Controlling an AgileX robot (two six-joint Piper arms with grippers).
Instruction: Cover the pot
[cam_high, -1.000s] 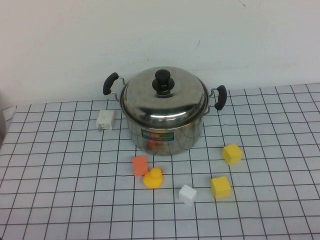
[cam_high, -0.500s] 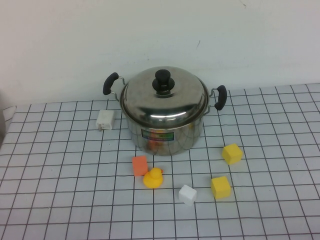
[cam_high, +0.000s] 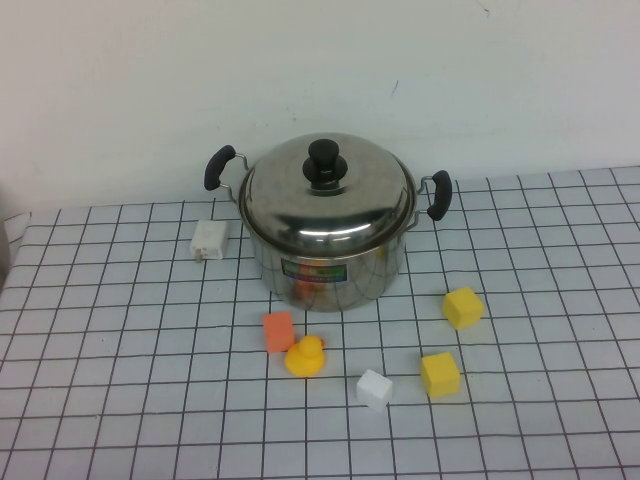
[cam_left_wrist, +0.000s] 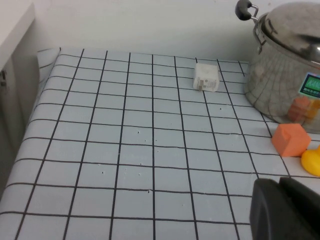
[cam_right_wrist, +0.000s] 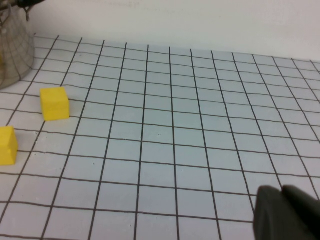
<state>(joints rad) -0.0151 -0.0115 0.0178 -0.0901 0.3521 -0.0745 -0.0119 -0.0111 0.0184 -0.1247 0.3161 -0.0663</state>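
Stainless steel gleams at the back of the gridded tabletop (cam_high: 120, 400), where the pot (cam_high: 330, 270) stands near the wall with the domed lid (cam_high: 328, 200) seated on its rim, black knob up. Only the high view takes in the whole pot, both its black handles and the full scatter of small things; neither arm shows there. The left wrist view gives just the pot's left side with one handle, the coloured label, and the orange block mirrored in the steel wall; the left gripper (cam_left_wrist: 285, 210) appears as a dark mass at that picture's edge, well short of the duck, its jaws closed on nothing. The right wrist view catches only a sliver of the pot and the right gripper (cam_right_wrist: 287, 212) as a dark shape over open grid well clear of the blocks; whether its jaws are open or closed I cannot tell. Counted from above: one pot, one lid, two yellow blocks (cam_high: 463, 307), one orange block (cam_high: 279, 331), one yellow duck (cam_high: 305, 356) touching it, one white cube (cam_high: 374, 388), one white charger plug (cam_high: 208, 240).
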